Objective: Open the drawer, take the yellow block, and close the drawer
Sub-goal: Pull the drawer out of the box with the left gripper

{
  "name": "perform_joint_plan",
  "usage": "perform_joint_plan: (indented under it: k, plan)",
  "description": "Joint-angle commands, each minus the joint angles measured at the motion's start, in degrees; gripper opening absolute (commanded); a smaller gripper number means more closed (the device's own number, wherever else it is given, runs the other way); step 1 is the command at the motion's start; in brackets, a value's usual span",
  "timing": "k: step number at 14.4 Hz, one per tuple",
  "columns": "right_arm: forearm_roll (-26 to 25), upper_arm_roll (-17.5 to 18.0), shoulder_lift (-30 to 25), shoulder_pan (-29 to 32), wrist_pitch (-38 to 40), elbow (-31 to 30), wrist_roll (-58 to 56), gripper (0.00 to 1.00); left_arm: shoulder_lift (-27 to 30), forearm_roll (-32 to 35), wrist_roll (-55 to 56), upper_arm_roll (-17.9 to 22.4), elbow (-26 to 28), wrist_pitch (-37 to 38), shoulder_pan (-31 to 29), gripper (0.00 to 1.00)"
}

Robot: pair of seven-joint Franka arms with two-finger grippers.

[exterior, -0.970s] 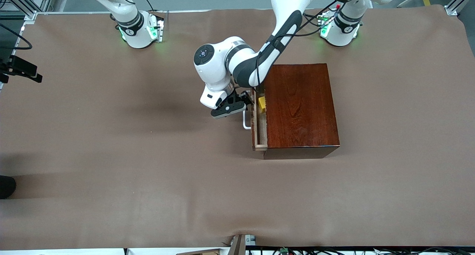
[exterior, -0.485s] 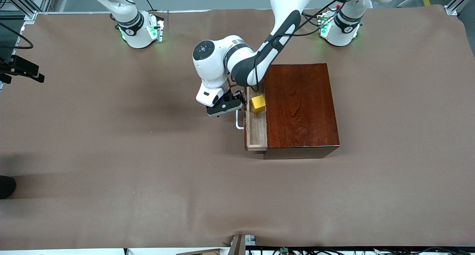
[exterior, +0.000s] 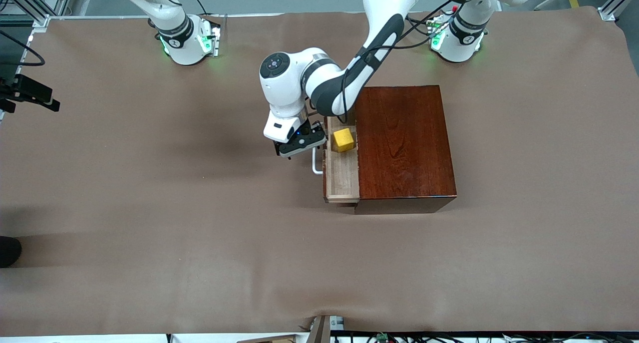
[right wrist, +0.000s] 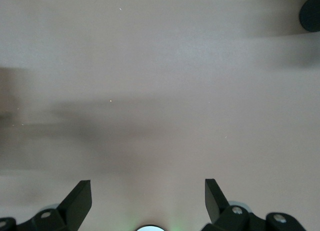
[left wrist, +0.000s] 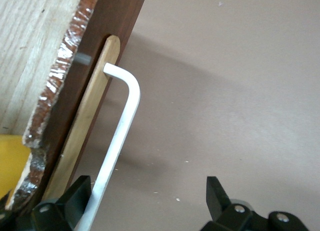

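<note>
Sliding out of the dark wooden box [exterior: 405, 146], the drawer [exterior: 342, 175] now shows more of its pale floor than a second ago, and its white handle [exterior: 315, 165] sits farther toward the right arm's end of the table. That puts the opening step near done, I judge, with the yellow block [exterior: 344, 140] fully uncovered. In the front view the left gripper [exterior: 299, 144] hangs at the handle, at 9 o'clock from the block, which rests in the drawer at the end farther from the front camera. The block is a small plain cube with one corner turned outward.

From the left wrist, the left gripper [left wrist: 147, 201] has its fingers spread wide, one beside the bar [left wrist: 119, 141]; a sliver of yellow [left wrist: 10, 163] peeks past the drawer front [left wrist: 75, 116].

From the right wrist, the waiting right gripper [right wrist: 147, 201] holds its fingers wide over bare table [right wrist: 160, 81].
</note>
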State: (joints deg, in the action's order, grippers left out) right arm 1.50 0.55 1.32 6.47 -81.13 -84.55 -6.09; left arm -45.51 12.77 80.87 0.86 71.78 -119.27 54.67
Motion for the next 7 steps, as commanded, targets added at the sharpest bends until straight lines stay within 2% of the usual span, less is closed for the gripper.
perform_joint_plan:
  k: [1, 7]
  plan:
    - [0.88, 0.25, 0.35, 0.39, 0.09, 0.97, -0.15, 1.00, -3.27, -1.52, 4.37, -1.13, -2.96, -7.55, 1.14, 1.00]
    - [0.96, 0.25, 0.44, 0.65, 0.18, 0.97, -0.07, 1.00, -3.27, -1.43, 4.91, -0.69, -2.87, -8.00, 1.58, 1.00]
